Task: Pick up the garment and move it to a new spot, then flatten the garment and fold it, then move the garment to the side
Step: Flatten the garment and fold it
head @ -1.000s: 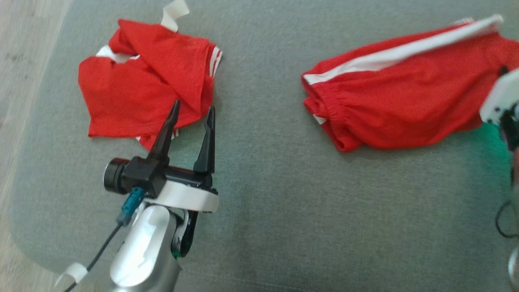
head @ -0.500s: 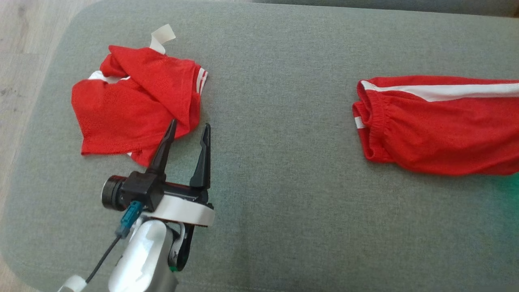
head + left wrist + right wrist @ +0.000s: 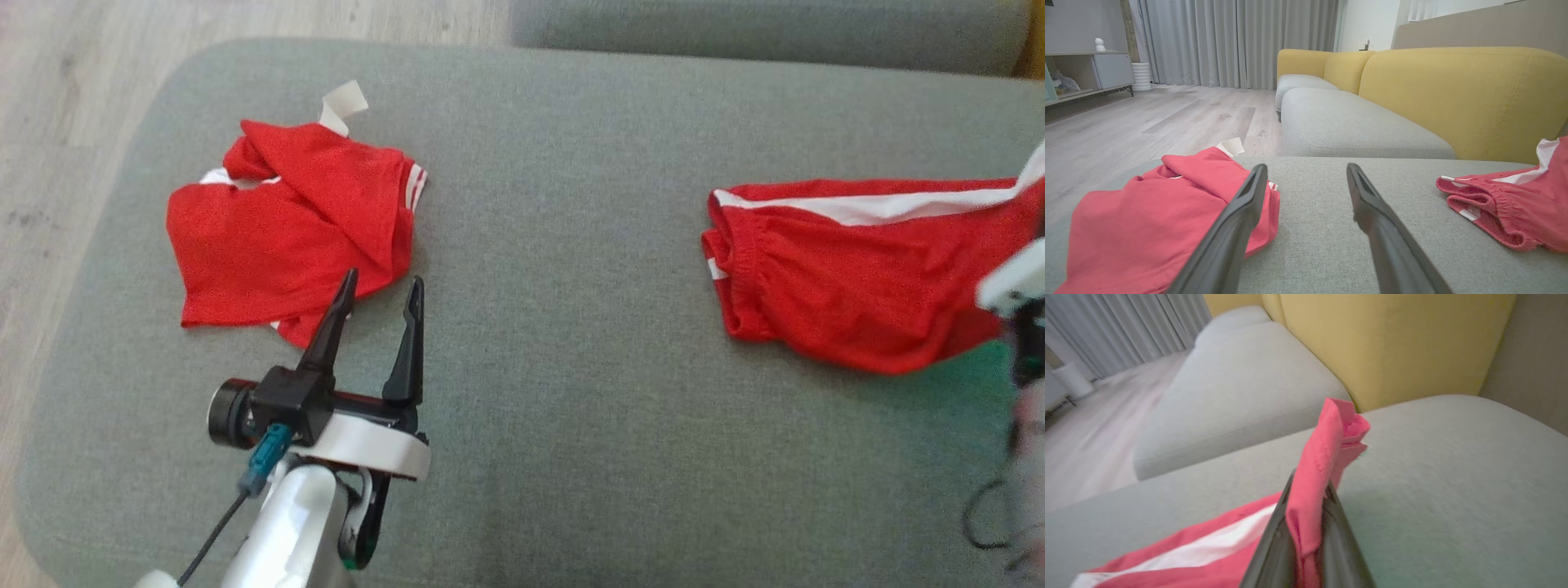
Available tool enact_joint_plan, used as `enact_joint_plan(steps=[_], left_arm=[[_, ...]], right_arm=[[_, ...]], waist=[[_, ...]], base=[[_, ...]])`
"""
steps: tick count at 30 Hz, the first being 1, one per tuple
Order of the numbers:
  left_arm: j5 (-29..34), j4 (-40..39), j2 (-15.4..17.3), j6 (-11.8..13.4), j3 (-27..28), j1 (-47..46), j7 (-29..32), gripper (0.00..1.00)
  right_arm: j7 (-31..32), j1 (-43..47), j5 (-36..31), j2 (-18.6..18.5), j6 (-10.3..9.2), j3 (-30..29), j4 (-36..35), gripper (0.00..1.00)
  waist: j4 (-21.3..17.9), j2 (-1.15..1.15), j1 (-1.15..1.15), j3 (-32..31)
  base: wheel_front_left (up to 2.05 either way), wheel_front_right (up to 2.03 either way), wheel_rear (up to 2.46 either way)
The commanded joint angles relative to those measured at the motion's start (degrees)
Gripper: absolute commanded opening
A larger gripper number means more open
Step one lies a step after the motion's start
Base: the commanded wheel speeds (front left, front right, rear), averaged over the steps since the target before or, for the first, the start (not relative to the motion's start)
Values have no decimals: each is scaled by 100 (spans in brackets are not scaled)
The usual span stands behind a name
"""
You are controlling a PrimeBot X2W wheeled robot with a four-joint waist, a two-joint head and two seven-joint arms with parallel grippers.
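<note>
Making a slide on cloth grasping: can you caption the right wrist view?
Right claw shut on a fold of the red shorts, held above the grey cushion.

Big grey sofa seat (image 3: 571, 367), yellow backrest (image 3: 1453, 102) behind it, pale wood floor (image 3: 1147, 126), grey curtains (image 3: 1229, 41) at the back, and a low cabinet (image 3: 1112, 69) near them.

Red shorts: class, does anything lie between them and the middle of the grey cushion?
Nothing visible does. The right gripper is shut on the red shorts; the grey cushion beside them is bare. The red shirt and open left gripper sit farther left.
</note>
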Motion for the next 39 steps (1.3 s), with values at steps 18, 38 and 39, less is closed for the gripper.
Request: enact_joint_plan(steps=[18, 38, 39], left_arm=[[46, -42, 111, 56, 123, 6, -30, 100], [-88, -63, 204, 205, 158, 220, -29, 100], [-92, -78, 204, 213, 159, 244, -29, 100]], right_arm=[[-177, 527, 1936, 799, 37, 2914, -809, 0], [-1605, 895, 1775, 605, 37, 3839, -31, 100], [-1623, 953, 1705, 592, 37, 3649, -142, 100]], waist=[[218, 0, 0, -513], [-145, 0, 0, -928], [-181, 0, 0, -950]], base=[[0, 0, 0], [0, 0, 0], [0, 0, 0]])
